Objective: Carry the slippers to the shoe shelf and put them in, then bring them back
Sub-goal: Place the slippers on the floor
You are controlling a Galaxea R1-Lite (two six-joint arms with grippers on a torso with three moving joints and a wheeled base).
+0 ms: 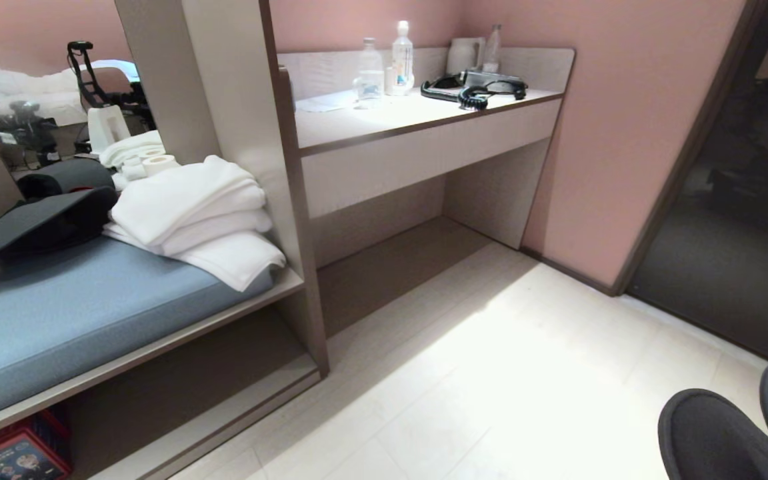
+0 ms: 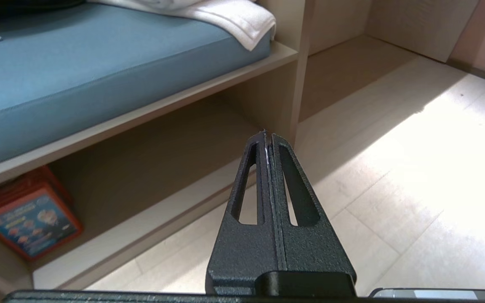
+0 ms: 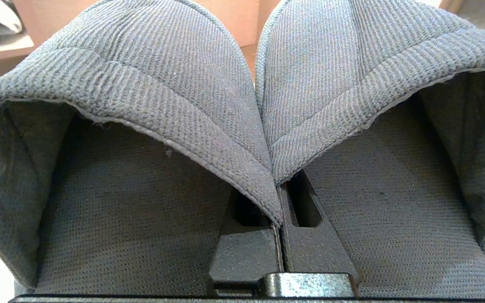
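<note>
The dark grey-blue slippers (image 1: 717, 433) show their rounded toes at the lower right of the head view, held side by side above the floor. In the right wrist view the slippers (image 3: 141, 84) fill the picture, and my right gripper (image 3: 280, 210) is shut on their two inner edges, pinched together; its fingertips are hidden under the fabric. The shoe shelf (image 1: 224, 417) is the low taupe cubby under the cushioned bench at the left, some way from the slippers. My left gripper (image 2: 267, 136) is shut and empty, pointing toward the shoe shelf (image 2: 150, 168) from above the floor.
A blue cushion (image 1: 77, 313) above the cubby carries folded white towels (image 1: 191, 213) and a dark cap (image 1: 37, 227). A red box (image 1: 17, 453) sits at the cubby's left end. The pale desk (image 1: 424, 127) holds bottles and a hair dryer. A dark doorway (image 1: 724, 233) is right.
</note>
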